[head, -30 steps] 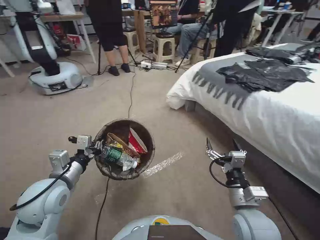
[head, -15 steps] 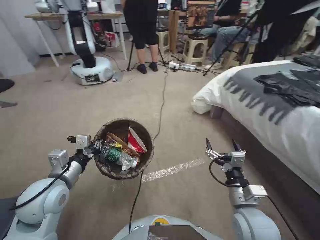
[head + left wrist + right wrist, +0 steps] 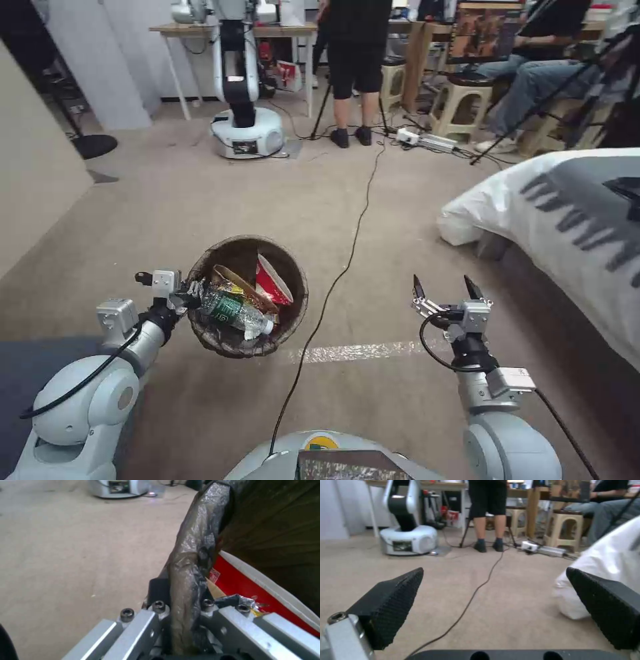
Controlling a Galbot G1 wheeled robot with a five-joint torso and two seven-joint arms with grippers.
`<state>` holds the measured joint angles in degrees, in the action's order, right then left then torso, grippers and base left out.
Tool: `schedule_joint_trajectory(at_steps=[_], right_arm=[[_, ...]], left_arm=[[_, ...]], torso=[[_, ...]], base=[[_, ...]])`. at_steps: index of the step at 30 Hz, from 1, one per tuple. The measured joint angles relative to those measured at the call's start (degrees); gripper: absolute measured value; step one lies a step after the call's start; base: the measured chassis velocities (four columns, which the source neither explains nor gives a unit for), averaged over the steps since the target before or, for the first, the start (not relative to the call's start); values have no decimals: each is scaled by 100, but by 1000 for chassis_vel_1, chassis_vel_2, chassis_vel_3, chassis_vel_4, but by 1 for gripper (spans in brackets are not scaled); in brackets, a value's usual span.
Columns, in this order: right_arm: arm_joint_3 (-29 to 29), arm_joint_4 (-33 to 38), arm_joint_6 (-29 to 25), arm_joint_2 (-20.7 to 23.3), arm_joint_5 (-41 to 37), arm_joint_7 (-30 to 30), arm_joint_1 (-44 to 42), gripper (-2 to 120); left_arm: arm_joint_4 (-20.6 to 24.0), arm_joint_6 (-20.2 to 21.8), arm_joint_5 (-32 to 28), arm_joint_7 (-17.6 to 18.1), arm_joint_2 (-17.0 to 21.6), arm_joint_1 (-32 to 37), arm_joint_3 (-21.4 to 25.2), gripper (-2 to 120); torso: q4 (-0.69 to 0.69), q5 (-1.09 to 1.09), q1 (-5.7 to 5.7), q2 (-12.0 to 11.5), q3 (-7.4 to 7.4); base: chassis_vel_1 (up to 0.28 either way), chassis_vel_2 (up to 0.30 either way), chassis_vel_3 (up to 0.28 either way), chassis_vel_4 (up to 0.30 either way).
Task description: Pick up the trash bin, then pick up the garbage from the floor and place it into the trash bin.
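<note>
L arm was bent at the elbow and reached fwd and inward, its wrist about level, with the left gripper clamped on the near-left rim of the trash bin, one finger outside the wall and the other inside, pinching the folded bag edge. The bin hung off the carpet, upright, mouth open to the head cam, just fwd of the robot's base. Inside the bin lay the garbage: a crushed green-labelled bottle on top nearest the gripper, a red-and-white packet standing vs the far-right wall, a brown paper bag between them, plus a bit of yellow wrapper. R arm was held out fwd, well apart to the right of the bin, forearm rising to the right gripper; its two dark fingertips stood wide apart w/ nothing between them, over bare carpet. A black cable ran across the floor between bin and R arm. The white bed lay farther right of the bin.
</note>
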<state>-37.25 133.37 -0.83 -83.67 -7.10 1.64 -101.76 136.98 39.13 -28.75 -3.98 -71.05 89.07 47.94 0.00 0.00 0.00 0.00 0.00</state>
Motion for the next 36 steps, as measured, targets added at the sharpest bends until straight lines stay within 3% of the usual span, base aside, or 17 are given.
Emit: schedule_joint_trajectory(at_steps=[16,26,36], right_arm=[[-122,-4,48,25,-74,61,13,100],[-138,-42,49,23,-111,70,14,100],[-32,-153,49,73,-125,70,99,100]], left_arm=[[-27,20,55,68,1,-45,-165,2],[42,289,-206,163,143,64,-313,2],[-198,295,-284,381,209,181,-416,2]], torso=[[-2,0,0,0,0],[-1,0,0,0,0],[0,-1,0,0,0]], base=[[38,35,32,39],[0,0,0,0],[0,0,0,0]])
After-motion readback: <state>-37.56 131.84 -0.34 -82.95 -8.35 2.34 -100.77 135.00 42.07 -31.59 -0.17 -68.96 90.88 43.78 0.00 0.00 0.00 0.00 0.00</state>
